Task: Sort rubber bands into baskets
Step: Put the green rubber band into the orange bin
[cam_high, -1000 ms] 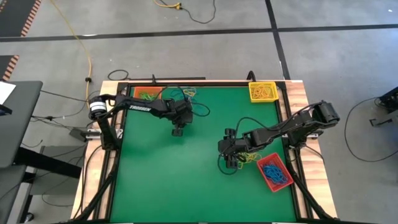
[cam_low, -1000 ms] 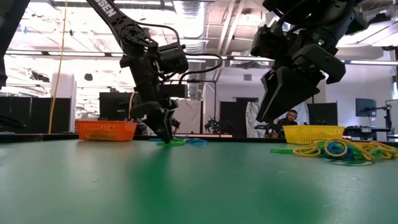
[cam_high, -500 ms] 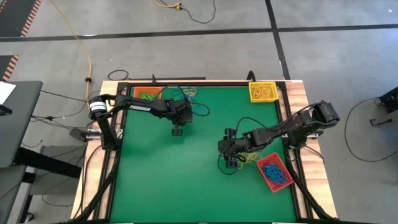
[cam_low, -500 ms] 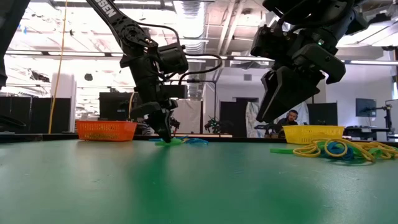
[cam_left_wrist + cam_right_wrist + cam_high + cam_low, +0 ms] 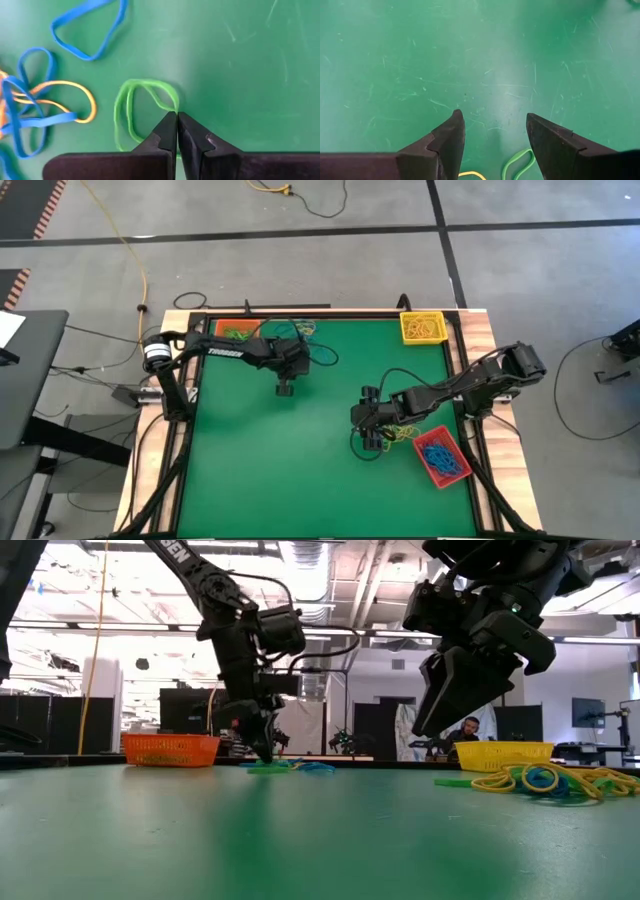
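Left hand (image 5: 177, 116) sits at the worktop surface w/ fingertips pressed together, pinching one strand of a green band (image 5: 131, 112) at its near curve; rest of the loop lies flat beside the fingers, long axis running roughly along the hand's reach. Just past it: blue bands (image 5: 87, 27) and a yellow one (image 5: 75, 97), tangled but apart from the green. Key relation: orange basket (image 5: 232, 330) is in the far left corner of the worktop, near this hand (image 5: 285, 388) and behind it twd the far edge, so the left arm is clearly the nearer one for that tray. Looks like the carry is next, not yet begun. Right hand (image 5: 492, 135) hovers w/ fingers spread, nothing between them, above bare green worktop; a second pile of bands (image 5: 400, 432) lies just beside it, red basket (image 5: 440, 455) at the right edge, yellow basket (image 5: 422, 327) in the far right corner. Wrist view shows the pinch on a single strand; high view can't, only giving basket layout. Low view shows the left hand (image 5: 262, 748) tip down at the surface.
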